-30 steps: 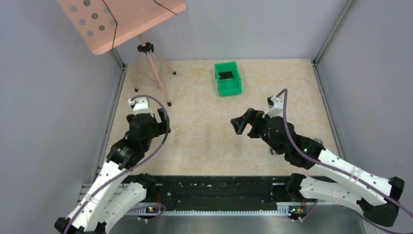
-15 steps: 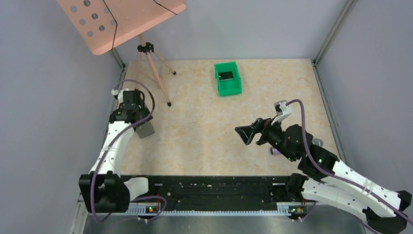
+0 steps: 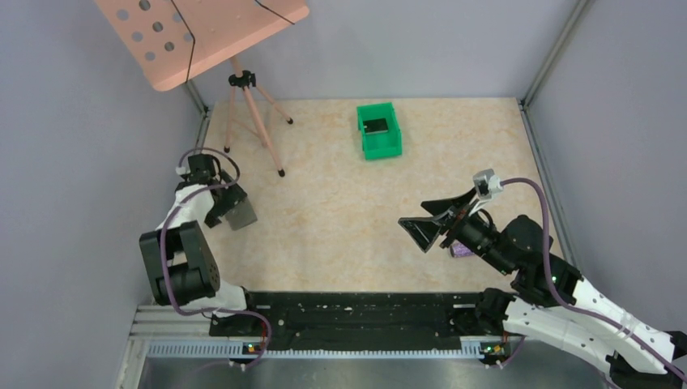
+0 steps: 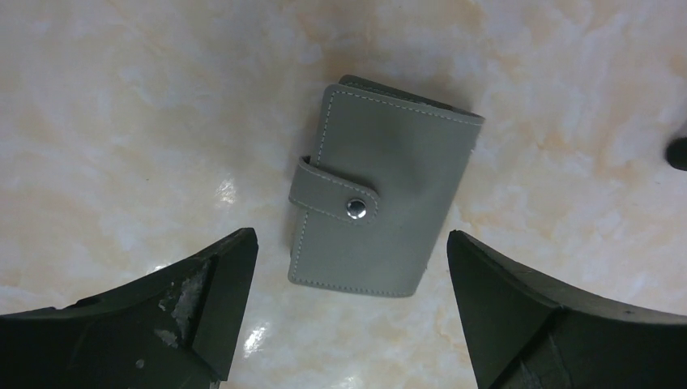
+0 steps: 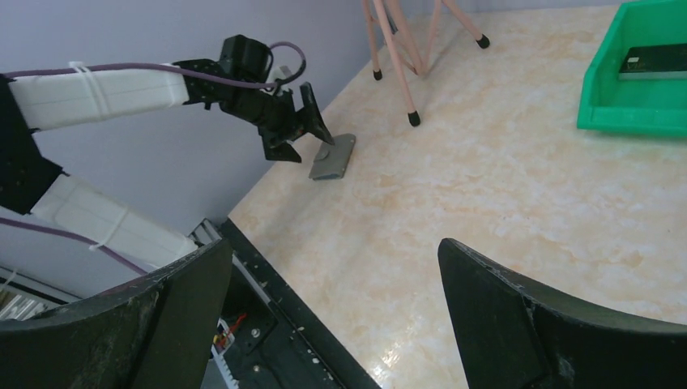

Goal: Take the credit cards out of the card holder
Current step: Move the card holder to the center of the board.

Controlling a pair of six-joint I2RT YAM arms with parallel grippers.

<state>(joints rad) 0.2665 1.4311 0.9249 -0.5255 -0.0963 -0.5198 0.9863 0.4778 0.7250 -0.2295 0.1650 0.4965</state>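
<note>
The card holder [image 4: 381,190] is a flat grey wallet, folded shut with its snap strap fastened. It lies on the table at the left [image 3: 241,213] and no cards show. My left gripper [image 4: 348,239] is open and empty, hovering just above the holder with a finger on each side of its near end. From above, the gripper [image 3: 224,203] sits at the holder's left edge. My right gripper [image 3: 427,221] is open and empty, held above the table at the right, far from the holder. The right wrist view shows the holder [image 5: 334,156] under the left gripper [image 5: 293,130].
A green bin [image 3: 379,139] stands at the back middle with a dark flat item [image 3: 375,125] inside. A pink music stand [image 3: 202,36] on tripod legs [image 3: 258,121] stands at the back left. A purple cylinder [image 3: 460,250] lies partly hidden under my right arm. Grey walls enclose the table.
My left arm has moved down and a little to the left, uncovering the card holder, and its gripper now hovers at it. My right arm has drawn back toward the near right, still open.
</note>
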